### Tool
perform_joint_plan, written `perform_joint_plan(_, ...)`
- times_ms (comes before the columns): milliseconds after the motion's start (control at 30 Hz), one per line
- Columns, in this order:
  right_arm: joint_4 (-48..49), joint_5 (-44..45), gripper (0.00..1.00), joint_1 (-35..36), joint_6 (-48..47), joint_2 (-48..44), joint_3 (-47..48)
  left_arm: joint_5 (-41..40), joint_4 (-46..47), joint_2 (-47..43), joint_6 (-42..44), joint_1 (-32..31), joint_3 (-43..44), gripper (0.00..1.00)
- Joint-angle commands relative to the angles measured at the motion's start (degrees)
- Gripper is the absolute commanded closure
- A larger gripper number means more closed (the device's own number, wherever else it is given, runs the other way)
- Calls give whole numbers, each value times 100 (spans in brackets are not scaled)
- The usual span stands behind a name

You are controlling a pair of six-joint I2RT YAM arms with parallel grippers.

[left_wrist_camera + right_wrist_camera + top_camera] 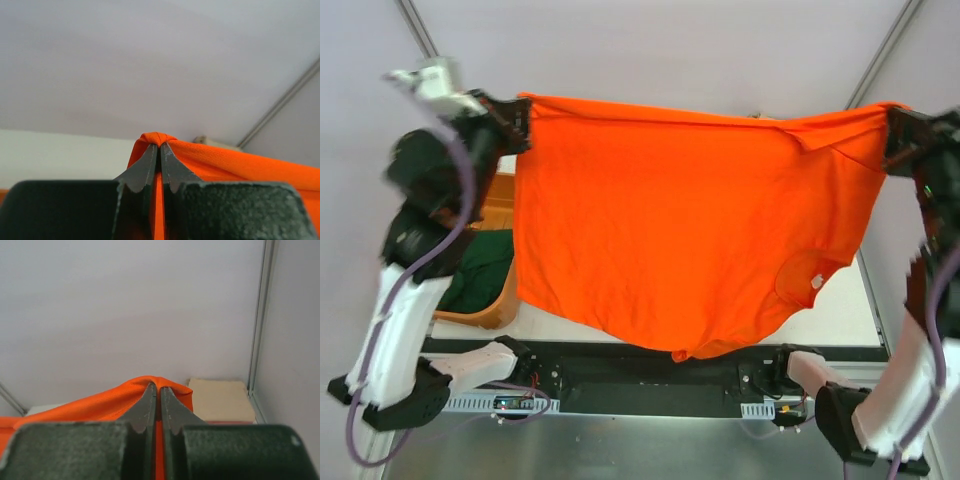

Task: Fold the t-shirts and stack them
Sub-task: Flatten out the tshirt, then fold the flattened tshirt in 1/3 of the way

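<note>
A bright orange t-shirt [680, 220] hangs spread out in the air above the table, stretched between both grippers by its top edge. My left gripper [520, 118] is shut on its upper left corner; in the left wrist view the cloth bunches over the closed gripper [160, 145]. At the upper right corner my right gripper [892, 135] is also shut on the shirt, with orange cloth pinched at its tips [159, 386]. A dark green t-shirt [480, 270] lies in the tub at the left. A folded tan t-shirt [220, 400] lies at the far right, a pink-red edge [230, 422] showing beneath it.
A rigid orange plastic tub [492, 305] stands at the left near the left arm. The hanging shirt hides most of the white table [840, 320]. Frame posts [257, 315] rise at the back corners.
</note>
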Motion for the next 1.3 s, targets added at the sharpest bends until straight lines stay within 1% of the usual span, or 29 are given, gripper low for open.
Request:
perform_joint_plan(0, 420, -27, 99, 8, -144, 1198, -1291, -522, -72, 1344, -492, 534, -844, 100)
perform_joint_plan(67, 762, -263, 99, 43, -179, 1531, -1977, -30, -64, 1932, -977, 843, -1266, 100)
perform_joint_plan(133, 1070, 42, 99, 200, -266, 1926, -2567, 200, -29, 2679, -1145, 976, -1374, 100)
perform_joint_plan(167, 1176, 182, 99, 262, -302, 2198, -2804, 262, -20, 3135, -1154, 994, -1304, 100)
perform_joint_plan(267, 1545, 69, 99, 385, -241, 3033, -3210, 648, -37, 4471, -1171, 1116, -848, 100)
perform_joint_plan(333, 1660, 192, 99, 508, -232, 3666, -3176, 824, -99, 5280, -1338, 1222, -549, 100)
perform_joint_plan(400, 1503, 420, 99, 588, -197, 4316, -2992, 948, -99, 5774, -1426, 1318, -346, 100)
perform_joint_plan(467, 1432, 517, 99, 658, -153, 4818, -2877, 1035, -108, 6152, -1462, 1415, -170, 100)
perform_joint_plan(533, 1493, 491, 99, 693, -74, 5065, -2894, 1263, -99, 6417, -1479, 1477, -65, 100)
perform_joint_plan(700, 1581, 509, 99, 737, 40, 5225, -3026, 1299, -108, 6690, -1365, 1556, 129, 100)
perform_joint_plan(800, 1564, 430, 99, 746, 163, 5050, -3201, 1370, -99, 6629, -1339, 1591, 103, 100)
perform_joint_plan(1033, 1493, 350, 98, 799, 549, 3891, -4333, 1335, -73, 6102, -1198, 1600, -371, 100)
perform_joint_plan(1067, 1467, 368, 98, 921, 611, 3689, -4527, 1326, -64, 6023, -1181, 1600, -467, 100)
perform_joint_plan(1267, 1458, 710, 98, 1088, 963, 2581, -5653, 1484, 59, 5364, -1049, 1600, -1083, 100)
